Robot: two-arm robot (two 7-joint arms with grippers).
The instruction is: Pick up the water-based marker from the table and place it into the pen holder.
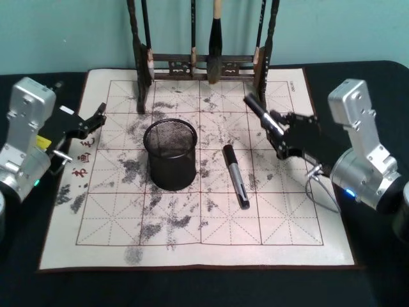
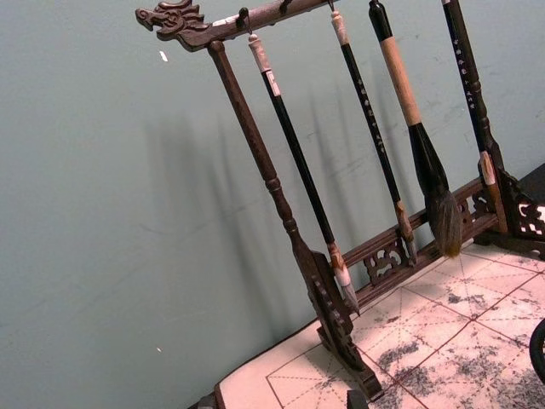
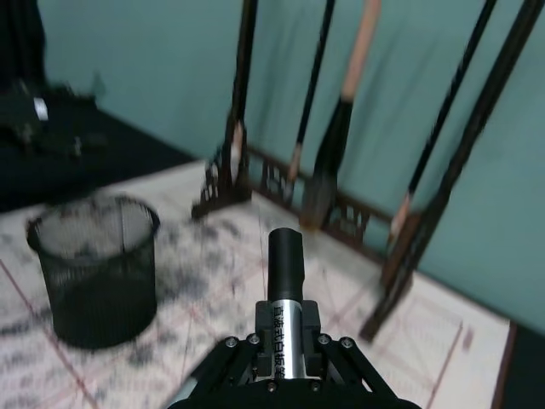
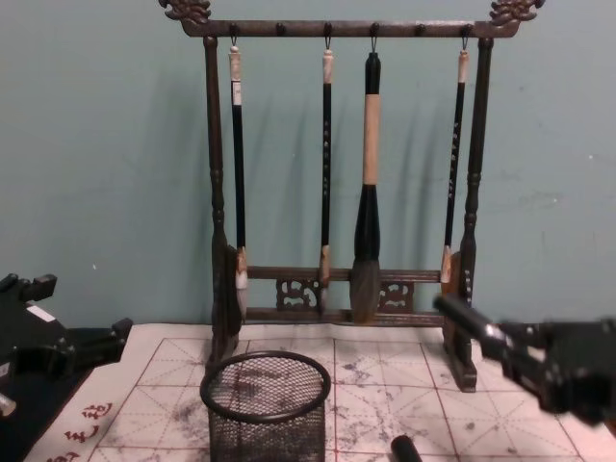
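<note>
The right gripper (image 1: 276, 125) (image 3: 285, 358) (image 4: 525, 358) hangs above the right part of the mat (image 1: 281, 217), clenched around a water-based marker (image 1: 257, 107) (image 3: 285, 264) (image 4: 464, 316). The marker's silver barrel sits between the jaws. Its black end sticks out ahead of the fingertips, pointing up and away toward the brush rack (image 1: 204, 64) (image 4: 337, 279), which stands just beyond the gripper at the far edge of the mat.

The pen holder (image 1: 170, 153) (image 3: 94, 273) (image 4: 267, 409) stands upright on the mat, off to this gripper's left and lower down, well apart from it. A second marker (image 1: 235, 176) lies flat on the mat between the gripper and the pen holder, below the gripper and just beside the holder without touching it. Its black cap points toward the rack.

The left gripper (image 1: 97, 117) (image 4: 96, 344) hangs idle at the mat's left edge, over the dark table (image 1: 370, 275), with the pen holder to its right and somewhat nearer the robot. It is released. Ahead of it, the left wrist view shows the rack's near post and hanging brushes (image 2: 409, 111).
</note>
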